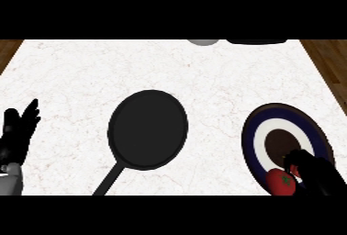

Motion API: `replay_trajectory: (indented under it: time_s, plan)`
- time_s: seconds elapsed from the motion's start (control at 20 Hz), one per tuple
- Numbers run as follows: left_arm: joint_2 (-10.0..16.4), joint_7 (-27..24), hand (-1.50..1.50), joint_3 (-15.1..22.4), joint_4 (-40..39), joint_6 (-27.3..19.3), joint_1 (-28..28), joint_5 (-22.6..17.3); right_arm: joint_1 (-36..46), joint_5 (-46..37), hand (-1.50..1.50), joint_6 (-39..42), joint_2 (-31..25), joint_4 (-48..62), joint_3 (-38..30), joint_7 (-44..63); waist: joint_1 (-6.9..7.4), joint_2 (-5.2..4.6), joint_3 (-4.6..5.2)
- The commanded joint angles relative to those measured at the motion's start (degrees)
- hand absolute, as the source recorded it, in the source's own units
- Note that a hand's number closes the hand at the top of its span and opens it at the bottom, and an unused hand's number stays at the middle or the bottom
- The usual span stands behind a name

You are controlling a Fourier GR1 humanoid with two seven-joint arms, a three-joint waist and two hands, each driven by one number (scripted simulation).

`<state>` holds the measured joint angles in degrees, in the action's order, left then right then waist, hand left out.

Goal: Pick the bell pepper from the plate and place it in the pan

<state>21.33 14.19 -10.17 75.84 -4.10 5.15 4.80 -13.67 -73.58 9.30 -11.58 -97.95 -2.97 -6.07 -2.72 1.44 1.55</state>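
Surface: a white marbled bench [81, 69], with wood floor showing past its far corners.

Left edge: my left hand [17, 133] rests here with its fingers straight and pointing up. It holds nothing and is well apart from everything else.

Centre: the black pan [148, 129] lies flat. Nothing is in it, and its handle runs toward the near left. At the far edge, cut off by the view, are a grey object [203, 41] and a dark object [257, 41]. Both are well apart from the work.

Right: the plate [249, 137] has blue and white rings and a dark middle. The red bell pepper [279, 182] sits on the plate's near rim, not at its centre, so the pick is not yet complete.

Far right: my right hand [317, 173] comes in from the near edge, up against the pepper's right side and partly over it. Whether it has closed on the pepper I cannot tell, because the hand shows only as a dark mass.

Risks, as I judge them:
- The pepper lies at the rim, so a sideways nudge from my right hand could roll it off the plate toward the near edge of the bench.
- A lift without a settled hold could let the pepper slip during the leftward carry, and it would land on the bare bench between plate and pan.
- A low carry could knock the pan's right rim and shift the pan.
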Motion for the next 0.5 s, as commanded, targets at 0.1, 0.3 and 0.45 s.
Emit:
replay_trajectory:
  time_s: [0.1, 0.3, 0.45]
  plan:
    - [1.3, 1.1, 0.0, -0.7, 1.4, 1.5, 0.2, -0.9, -7.9, -0.8, 1.5, -1.2, 9.6, -22.3, 6.8, 7.2, 0.85, -0.7, -1.4]
    - [0.4, 1.3, 0.0, 0.2, 1.2, 1.3, 0.3, -0.2, -12.1, -0.1, 1.5, -8.8, 11.4, -29.3, 16.6, 7.6, 1.44, -0.98, -1.52]
    - [-1.4, -2.9, 0.0, 0.6, -0.8, 0.8, -0.4, 0.3, -11.9, -3.8, 1.5, -4.6, 11.5, -35.9, 25.2, 14.6, 2.17, -1.25, -1.48]
